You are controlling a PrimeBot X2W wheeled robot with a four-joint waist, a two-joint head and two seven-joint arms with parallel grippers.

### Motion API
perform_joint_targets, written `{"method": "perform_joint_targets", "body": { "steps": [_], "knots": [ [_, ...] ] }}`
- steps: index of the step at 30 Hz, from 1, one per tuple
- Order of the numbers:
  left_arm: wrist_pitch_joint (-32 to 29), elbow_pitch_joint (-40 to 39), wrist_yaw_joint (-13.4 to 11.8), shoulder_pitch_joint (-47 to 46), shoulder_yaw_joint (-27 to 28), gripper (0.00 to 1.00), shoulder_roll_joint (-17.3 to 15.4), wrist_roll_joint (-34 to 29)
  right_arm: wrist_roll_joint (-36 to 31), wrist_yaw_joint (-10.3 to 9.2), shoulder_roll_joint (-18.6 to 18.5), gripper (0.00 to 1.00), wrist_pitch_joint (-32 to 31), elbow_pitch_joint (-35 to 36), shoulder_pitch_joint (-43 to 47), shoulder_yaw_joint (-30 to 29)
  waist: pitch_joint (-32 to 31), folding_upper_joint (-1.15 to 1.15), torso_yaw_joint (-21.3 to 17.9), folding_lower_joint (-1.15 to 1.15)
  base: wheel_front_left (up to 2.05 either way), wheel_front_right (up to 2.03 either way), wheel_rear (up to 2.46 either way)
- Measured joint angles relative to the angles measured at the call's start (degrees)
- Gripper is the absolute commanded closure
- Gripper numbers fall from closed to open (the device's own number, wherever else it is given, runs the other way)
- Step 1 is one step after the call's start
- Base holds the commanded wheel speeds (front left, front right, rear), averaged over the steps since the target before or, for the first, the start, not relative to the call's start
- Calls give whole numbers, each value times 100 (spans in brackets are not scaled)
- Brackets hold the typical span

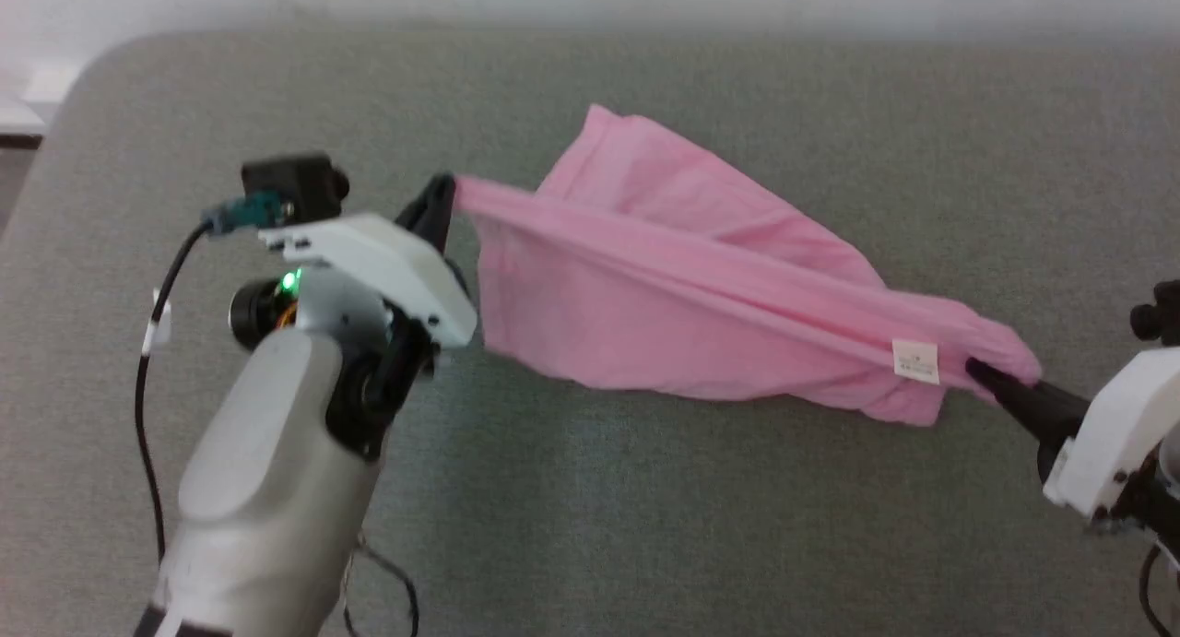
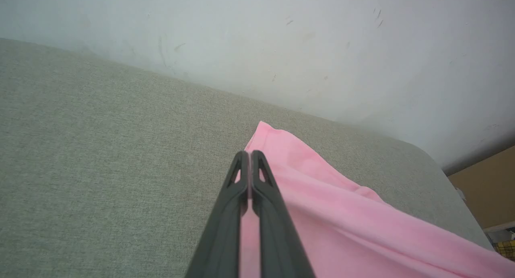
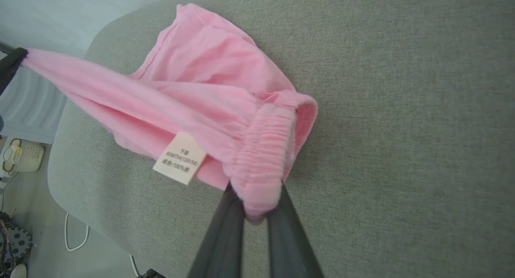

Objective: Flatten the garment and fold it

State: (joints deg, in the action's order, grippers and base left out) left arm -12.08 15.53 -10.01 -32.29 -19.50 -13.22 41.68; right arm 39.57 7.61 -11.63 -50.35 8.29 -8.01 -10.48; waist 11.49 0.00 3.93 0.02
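While the right end effector at the near right is closed on the waistband of the shorts, just beside the white label, the left end effector, farther and to the left, is closed on another corner. The shorts stretch between them over the grey bench.

Head camera overhead; wrist cameras near, apparently oblique; sharing garment.

Soft, even, bright light leaves only a faint shadow under the garment on the grey tabletop, the head view is slightly blurred and washed out along its far edge, and the sharper wrist views bow at their edges.
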Motion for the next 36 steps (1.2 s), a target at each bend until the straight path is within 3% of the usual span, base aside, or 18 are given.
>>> {"method": "perform_joint_targets", "body": {
  "steps": [12, 28, 29, 30, 31, 36],
  "knots": [
    [630, 1906, 421, -1999, -102, 100, 293, -313, 386, -1, 23, 100, 48, -82, -798, 233, 925, 0, -416, 1, 0, 0, 0],
    [1028, 3303, 624, -2838, -240, 100, 382, -450, 692, -1, -64, 100, 267, -127, -961, 858, 1609, 0, -1038, -1, 0, 0, 0],
    [1070, 3370, 641, -2864, -222, 91, 396, -443, 725, -1, -62, 90, 288, -113, -961, 878, 1633, 0, -1056, -1, 0, 0, 0],
    [1071, 3434, 642, -2895, -210, 34, 411, -436, 762, -1, -58, 51, 326, -92, -961, 884, 1653, 0, -1071, -1, 0, 0, 0],
    [1141, 3478, 642, -2917, -227, 0, 415, -449, 789, -1, -59, 0, 354, -73, -960, 886, 1670, 0, -1082, -1, 0, 0, 0],
    [1471, 3643, 734, -3003, -227, 0, 461, -447, 895, -2, -35, 0, 506, 47, -954, 865, 1667, 0, -1097, -2, 0, 0, 0]
  ]
}}
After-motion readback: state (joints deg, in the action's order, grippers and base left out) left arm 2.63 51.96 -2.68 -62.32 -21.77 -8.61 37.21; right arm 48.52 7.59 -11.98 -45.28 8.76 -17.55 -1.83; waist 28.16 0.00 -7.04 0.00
